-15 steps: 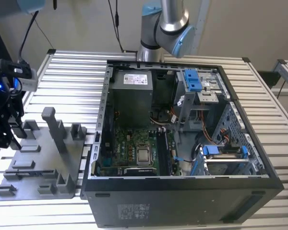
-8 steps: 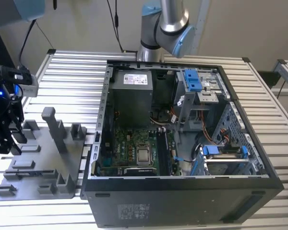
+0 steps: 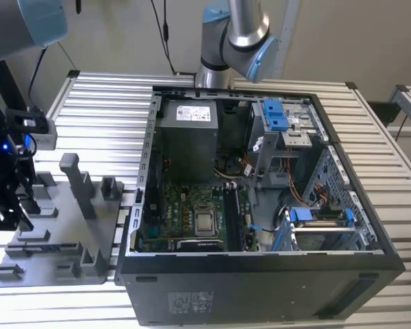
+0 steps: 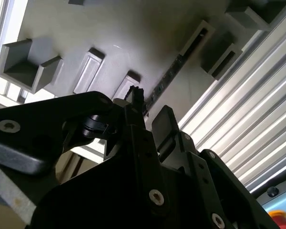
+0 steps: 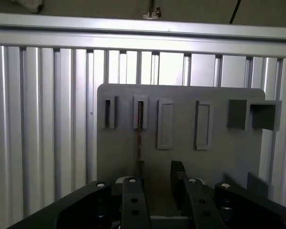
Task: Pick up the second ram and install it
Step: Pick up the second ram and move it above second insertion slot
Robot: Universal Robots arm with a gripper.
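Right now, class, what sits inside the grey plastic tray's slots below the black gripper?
One slot holds the thin dark ram stick, standing on edge. The open black gripper hides the grey tray's part beneath it.

An open black computer case lies on a slatted aluminium table, motherboard and grey power supply exposed; a grey tray sits beside it on the exterior view's left

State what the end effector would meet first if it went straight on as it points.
Probably the grey tray, right beside the second ram slotted in it; depth is unclear, so the ram may come first.
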